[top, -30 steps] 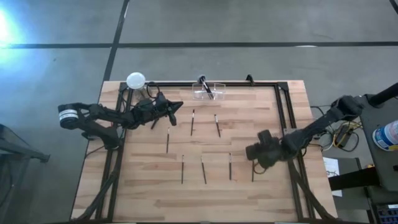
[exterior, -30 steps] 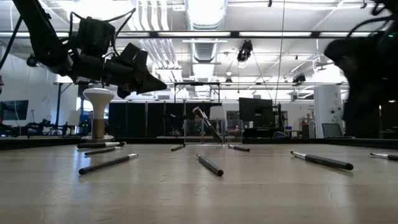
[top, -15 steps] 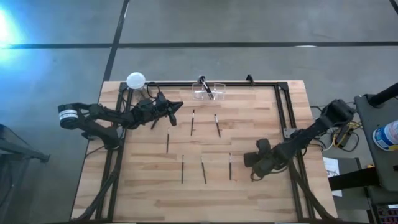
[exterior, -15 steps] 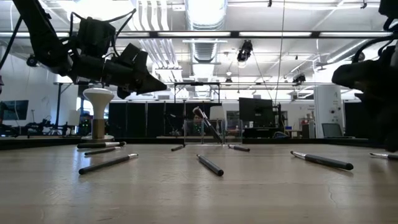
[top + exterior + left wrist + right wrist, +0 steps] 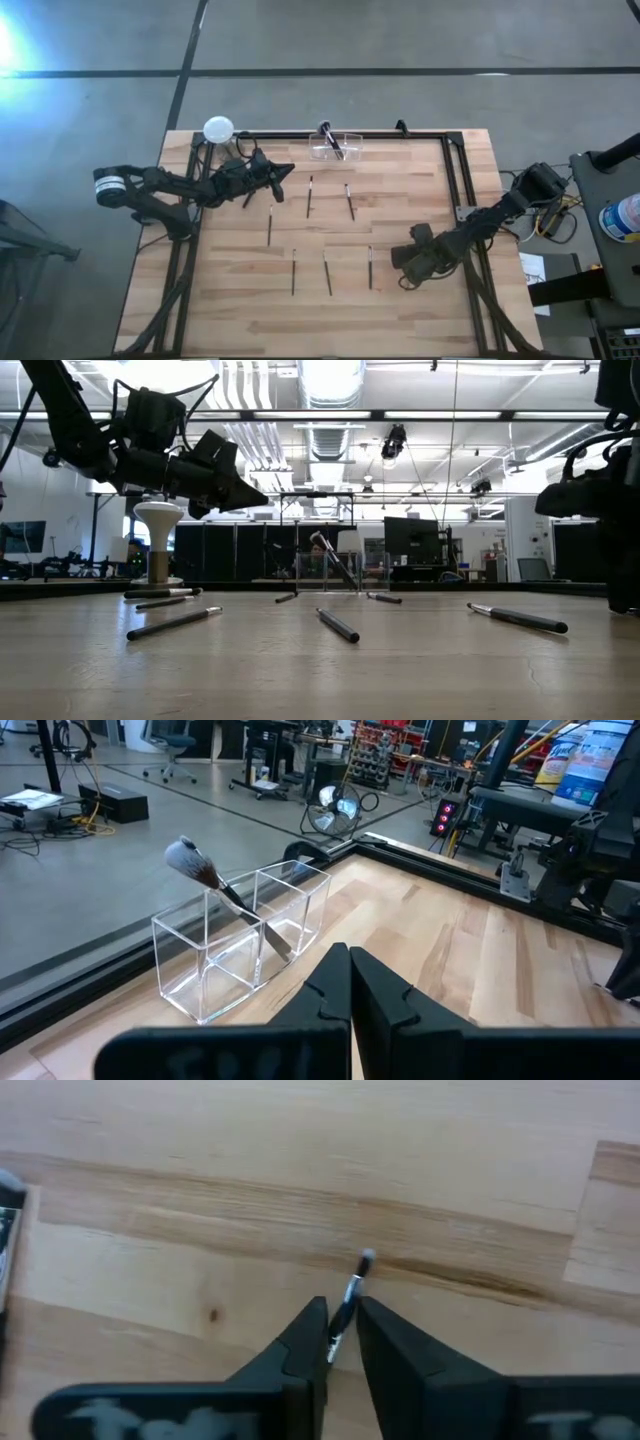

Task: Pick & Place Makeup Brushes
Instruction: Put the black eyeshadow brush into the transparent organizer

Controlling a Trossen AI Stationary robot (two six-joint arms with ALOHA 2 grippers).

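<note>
High view: left gripper [image 5: 285,172] hangs above the table [image 5: 240,310] at about 10 o'clock, fingers pressed together with nothing between them — the left wrist view confirms it. The white ball-topped stand [image 5: 218,129] sits just behind it at the far-left corner.

Clear three-cell holder [image 5: 336,147] at 12 o'clock on the far edge; one fluffy-headed brush [image 5: 215,885] leans in it.

Makeup brushes [image 5: 309,196] lie loose mid-table: three in a far row around centre, three in a nearer row toward 6 o'clock, all roughly parallel and well apart from each other.

Right gripper [image 5: 408,273] is low at about 4 o'clock, over one more brush. In the right wrist view that thin brush [image 5: 352,1297] sits between the two fingers [image 5: 300,1342], which stand slightly apart on either side of it — not clamped. Its tip pokes out ahead of the fingertips; the brush rests on the wood.
</note>
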